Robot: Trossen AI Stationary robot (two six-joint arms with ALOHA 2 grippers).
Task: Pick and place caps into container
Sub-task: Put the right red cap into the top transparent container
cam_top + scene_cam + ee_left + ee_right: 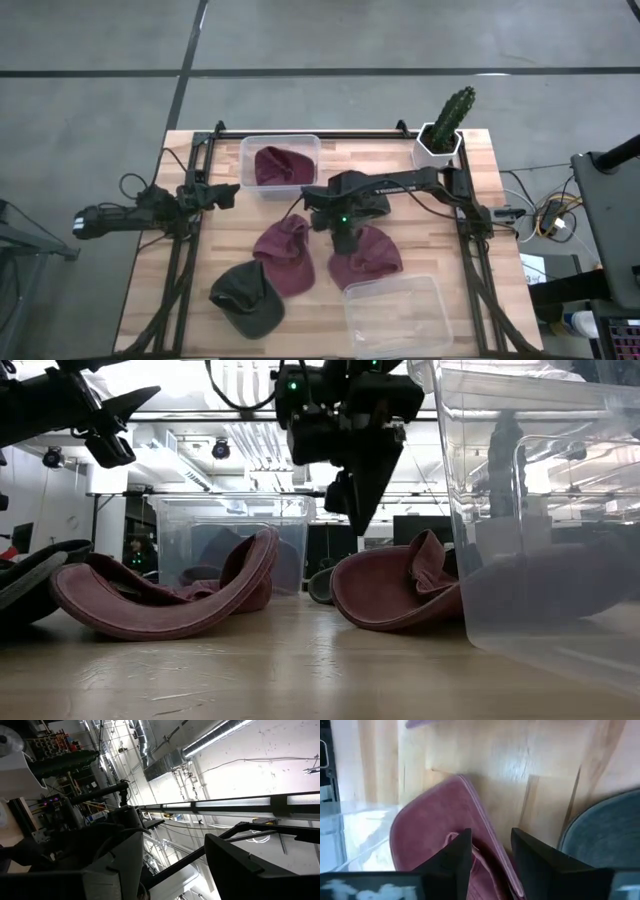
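The right gripper hangs over a maroon cap in the middle of the wooden table. Its two fingers are apart, one on each side of the cap's edge, not yet squeezing it. The left gripper waits part open near the table's left side, raised off the wood.

A second maroon cap lies just beside the first. A dark olive cap sits near the front. A third maroon cap is inside the clear container at the back. Another clear bin stands empty by the front edge. A green cactus in a white pot stands in the back corner.

The high view shows grey floor around the table. The low view and the left wrist view show the room behind, with bright ceiling lights.
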